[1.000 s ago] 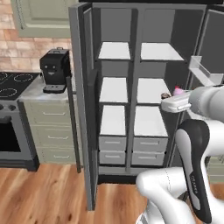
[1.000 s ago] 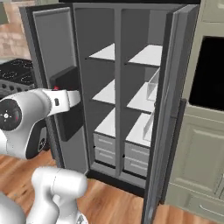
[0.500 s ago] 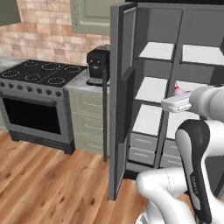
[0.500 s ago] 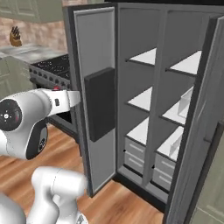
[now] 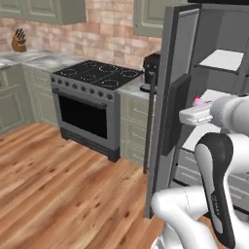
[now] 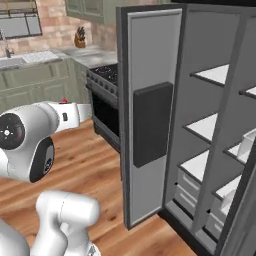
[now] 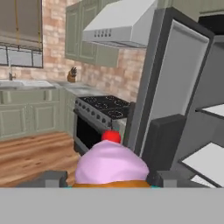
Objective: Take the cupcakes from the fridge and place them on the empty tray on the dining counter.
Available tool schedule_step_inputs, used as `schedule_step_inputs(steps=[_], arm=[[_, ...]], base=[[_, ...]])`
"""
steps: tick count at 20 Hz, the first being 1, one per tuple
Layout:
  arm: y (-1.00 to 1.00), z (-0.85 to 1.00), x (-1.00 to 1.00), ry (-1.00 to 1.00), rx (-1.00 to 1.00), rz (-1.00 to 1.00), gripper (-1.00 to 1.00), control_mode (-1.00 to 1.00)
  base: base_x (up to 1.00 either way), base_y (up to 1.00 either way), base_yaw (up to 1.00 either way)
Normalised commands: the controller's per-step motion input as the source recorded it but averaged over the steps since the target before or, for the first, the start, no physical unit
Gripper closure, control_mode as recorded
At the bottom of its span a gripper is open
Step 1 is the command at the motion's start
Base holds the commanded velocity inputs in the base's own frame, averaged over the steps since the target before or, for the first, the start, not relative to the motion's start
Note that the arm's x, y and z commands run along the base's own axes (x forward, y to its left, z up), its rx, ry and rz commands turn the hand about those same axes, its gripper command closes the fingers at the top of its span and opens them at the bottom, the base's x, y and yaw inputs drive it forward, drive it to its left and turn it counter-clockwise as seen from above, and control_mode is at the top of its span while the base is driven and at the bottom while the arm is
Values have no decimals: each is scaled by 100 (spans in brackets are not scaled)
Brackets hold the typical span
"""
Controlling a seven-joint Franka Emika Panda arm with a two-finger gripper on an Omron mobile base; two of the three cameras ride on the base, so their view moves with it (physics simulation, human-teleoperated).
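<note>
A cupcake (image 7: 110, 161) with pink frosting and a red cherry sits between my gripper's (image 7: 109, 180) two dark fingertips, which are shut on it. In the left base view the cupcake's pink top (image 5: 197, 101) pokes up above my hand, in front of the fridge (image 5: 168, 102). From the right base camera, a small red tip of the cupcake (image 6: 63, 101) shows at the end of my arm. The fridge (image 6: 150, 105) stands open, its grey door with the black panel swung out, the parts of its white shelves (image 6: 210, 125) in view bare. The empty tray and the dining counter are out of view.
A black-topped stove (image 5: 95, 80) with a grey oven stands left of the fridge, a black coffee machine (image 5: 151, 65) on the counter between them. A knife block (image 5: 19, 41) sits far left. Sage cabinets and a sink (image 6: 22, 60) line the wall. Wooden floor (image 5: 58, 180) spreads in front.
The whole picture has swung: the base has turned left, so the fridge slides right and the stove and sink wall come into view. The cupcake stays in my shut gripper.
</note>
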Motion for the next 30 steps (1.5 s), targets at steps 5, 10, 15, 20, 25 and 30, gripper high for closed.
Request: schedule_step_inputs(steps=[5, 10, 15, 20, 25, 30], arm=[[0, 0, 0, 0, 0, 0, 100, 100], [0, 0, 0, 0, 0, 0, 100, 100], [0, 0, 0, 0, 0, 0, 100, 100], [0, 0, 0, 0, 0, 0, 100, 100], [0, 0, 0, 0, 0, 0, 100, 100], [0, 0, 0, 0, 0, 0, 100, 100]], base=[[-25, -24, 49], [-31, -16, 51], [-30, -5, 51], [-28, 0, 52], [-35, 0, 55], [-43, 0, 56]])
